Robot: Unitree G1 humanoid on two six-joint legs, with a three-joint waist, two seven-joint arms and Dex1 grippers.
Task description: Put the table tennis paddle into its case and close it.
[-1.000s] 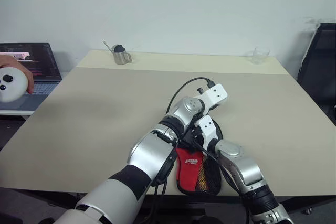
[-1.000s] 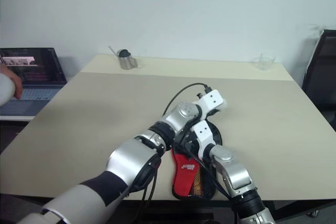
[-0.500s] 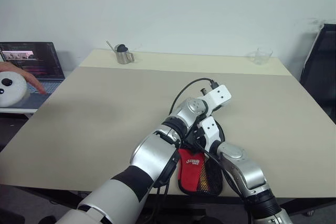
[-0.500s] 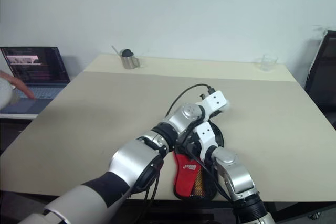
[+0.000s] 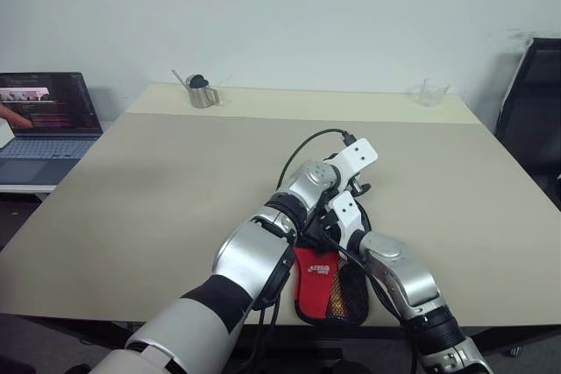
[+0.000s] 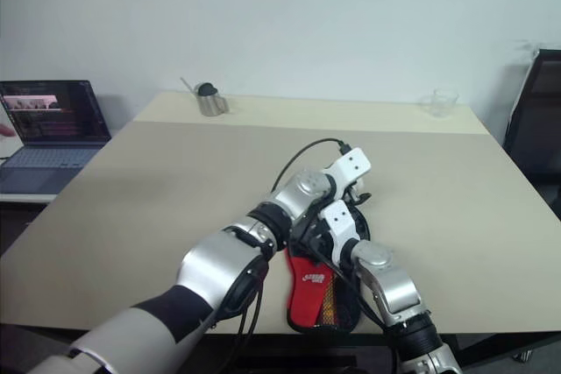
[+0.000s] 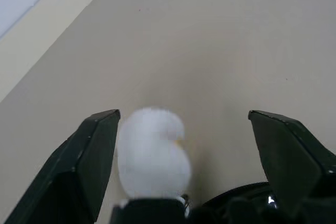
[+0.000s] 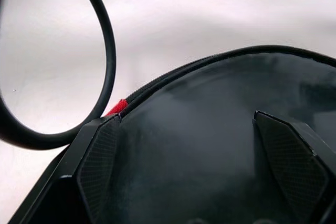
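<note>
The case (image 5: pixel 326 276) lies flat near the table's front edge, its red part with the white logo toward me and the black mesh pocket (image 5: pixel 351 293) beside it. Both arms cross over it. My left gripper (image 7: pixel 181 116) stands wide open just past the case's round far end, holding nothing. A blurred white lump (image 7: pixel 153 153) sits by one of its fingers, and I cannot tell what it is. Over the case's black fabric (image 8: pixel 210 145) my right gripper (image 8: pixel 186 116) is open, close to the zip line, where a small red bit (image 8: pixel 118 106) shows. The table tennis paddle is hidden.
A metal cup (image 5: pixel 202 91) stands at the back left and a clear glass (image 5: pixel 429 92) at the back right. Beside the table on the left is an open laptop (image 5: pixel 44 120) with a person's hand (image 5: pixel 10 114) at it. A black chair (image 5: pixel 536 120) is at the right. A black cable (image 5: pixel 307 148) loops off my left wrist.
My left gripper has opened; a black finger now shows beside its white wrist block. The person's hand with the round white thing has drawn back at the laptop. The right arm stayed put.
</note>
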